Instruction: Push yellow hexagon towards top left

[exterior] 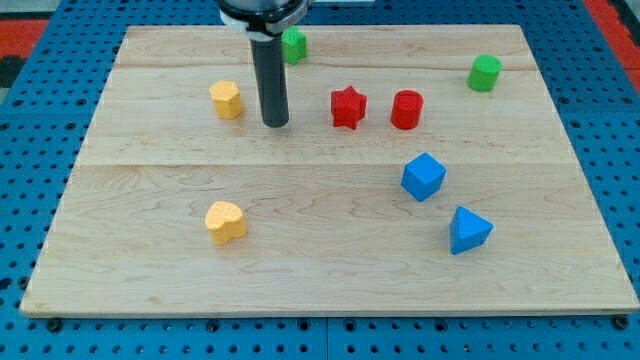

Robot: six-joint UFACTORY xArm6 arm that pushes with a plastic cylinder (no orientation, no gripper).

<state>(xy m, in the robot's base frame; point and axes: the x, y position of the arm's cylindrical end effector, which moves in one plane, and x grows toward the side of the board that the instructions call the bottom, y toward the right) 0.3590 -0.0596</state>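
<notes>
1. My tip [275, 123] rests on the light wooden board [300, 270], just to the view's right of the yellow hexagon block [227, 100], a narrow gap between them.
2. The rod carries no jaws; it holds nothing.
3. The yellow hexagon block lies in the upper left area, with bare wood between it and the board's top and left edges.
4. The green block [295, 45] sits beside the rod near the top edge.
5. The red star block [348, 107] lies to the tip's right, apart.
6. The yellow heart-like block [225, 222] lies lower left.
</notes>
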